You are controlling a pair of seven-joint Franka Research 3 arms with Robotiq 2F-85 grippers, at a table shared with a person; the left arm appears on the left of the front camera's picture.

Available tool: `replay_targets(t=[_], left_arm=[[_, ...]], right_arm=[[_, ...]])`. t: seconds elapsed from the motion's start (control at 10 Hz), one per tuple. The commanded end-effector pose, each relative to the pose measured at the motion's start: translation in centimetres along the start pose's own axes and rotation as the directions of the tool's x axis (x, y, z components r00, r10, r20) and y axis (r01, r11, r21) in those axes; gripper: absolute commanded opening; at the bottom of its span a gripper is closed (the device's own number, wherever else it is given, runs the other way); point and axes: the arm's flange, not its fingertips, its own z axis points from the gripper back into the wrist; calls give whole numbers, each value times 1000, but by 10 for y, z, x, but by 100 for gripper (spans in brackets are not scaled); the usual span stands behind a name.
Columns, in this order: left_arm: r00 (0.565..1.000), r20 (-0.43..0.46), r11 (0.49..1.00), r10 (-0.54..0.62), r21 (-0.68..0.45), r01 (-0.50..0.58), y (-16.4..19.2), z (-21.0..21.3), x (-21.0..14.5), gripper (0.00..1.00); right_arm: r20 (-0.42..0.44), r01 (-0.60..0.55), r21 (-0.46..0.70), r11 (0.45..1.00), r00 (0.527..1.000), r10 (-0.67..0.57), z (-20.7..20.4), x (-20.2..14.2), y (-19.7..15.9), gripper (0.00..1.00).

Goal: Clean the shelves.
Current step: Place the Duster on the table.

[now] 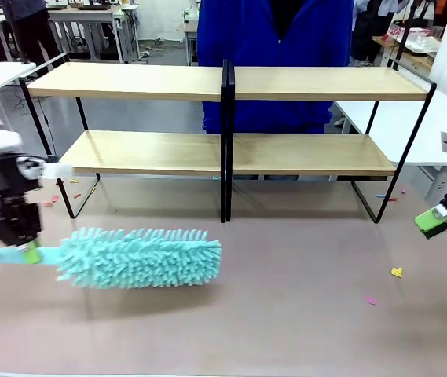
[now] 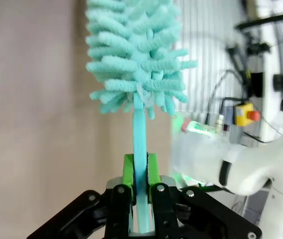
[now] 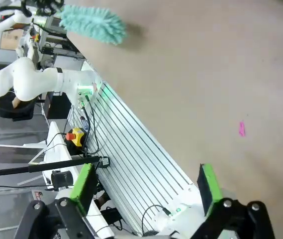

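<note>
The shelves (image 1: 148,81) stand across the far half of the table: four light-wood boards on a thin black frame with a central post. My left gripper (image 1: 25,253) is at the left edge, in front of the lower boards, shut on the thin handle of a teal fluffy duster (image 1: 141,257). The duster head points right and hovers just over the brown table. The left wrist view shows the green pads (image 2: 127,174) clamped on the duster's handle (image 2: 140,149). My right gripper (image 1: 431,220) waits at the right edge, open and holding nothing, with wide-apart pads (image 3: 209,186).
A person in a blue top (image 1: 274,35) stands behind the shelves. Small coloured paper scraps (image 1: 396,272) lie on the brown table at the right and near the rack's left foot (image 1: 54,200). White tables (image 1: 412,129) flank the rack.
</note>
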Motion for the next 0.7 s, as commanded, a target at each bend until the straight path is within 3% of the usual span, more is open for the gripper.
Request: replay_targets(t=[0.0,0.1,0.2,0.3,0.4,0.5,0.6], left_arm=[[999,-37,999,17,-30,-18,31,5,19,12],[998,-59,1000,23,-15,-24,31,2,19,12],[997,-75,1000,12,-23,-14,29,0,16,54],[996,-82,1000,18,-14,-19,27,4,11,71],[996,-92,1000,18,1,-18,21,11,0,100],[996,-79,999,38,40,-35,12,28,-25,100],[996,-12,988,92,128,-90,-4,55,-66,100]], right_arm=[[5,-27,15,1000,1000,27,3,2,-1,100],[5,-27,15,1000,1000,27,3,2,-1,100],[5,-27,15,1000,1000,27,3,2,-1,100],[5,-27,15,1000,1000,27,3,2,-1,100],[5,-27,15,1000,1000,27,3,2,-1,100],[5,-27,15,1000,1000,27,3,2,-1,100],[5,-27,15,1000,1000,27,3,2,-1,100]])
